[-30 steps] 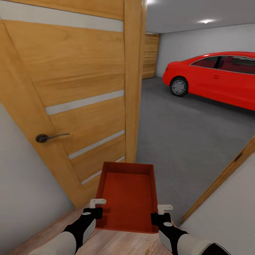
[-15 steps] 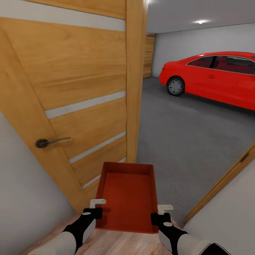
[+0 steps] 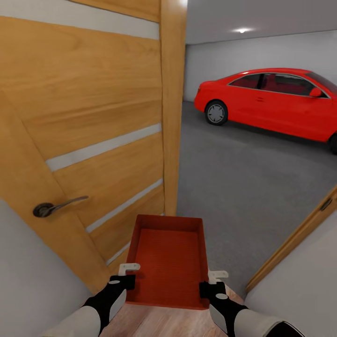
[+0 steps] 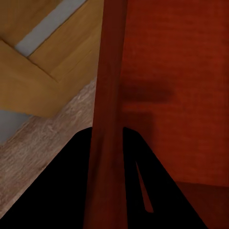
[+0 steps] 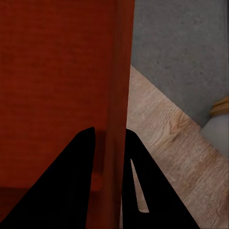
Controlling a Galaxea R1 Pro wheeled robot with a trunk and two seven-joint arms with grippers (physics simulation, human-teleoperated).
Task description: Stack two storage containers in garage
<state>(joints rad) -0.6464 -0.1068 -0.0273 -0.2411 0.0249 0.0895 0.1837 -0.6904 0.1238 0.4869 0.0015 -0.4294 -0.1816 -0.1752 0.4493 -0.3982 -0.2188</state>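
A red-orange storage container [image 3: 169,260] hangs in front of the robot, carried between both arms at the threshold of an open wooden door [image 3: 89,140]. The left gripper [image 3: 125,275] clamps the container's left wall near its near corner, and the right gripper [image 3: 211,282] clamps the right wall opposite it.

In the left wrist view the two dark fingers [image 4: 62,191] sit narrowly apart with the thin red wall [image 4: 107,119] pinched between them, one finger inside the bin and one outside. The right wrist view shows the same grip: the fingers [image 5: 71,186] squeeze the wall [image 5: 117,109] from both faces, with the ribbed bin floor to one side and wood planks [image 5: 167,143] to the other.

The container is level, open side up, its far end reaching past the door's lower edge over the dark grey concrete floor [image 3: 243,187] of the garage. Beyond the door, well away from the container, a red car [image 3: 267,100] stands against the pale back wall. The door's lever handle [image 3: 56,207] lies to the left of the container.
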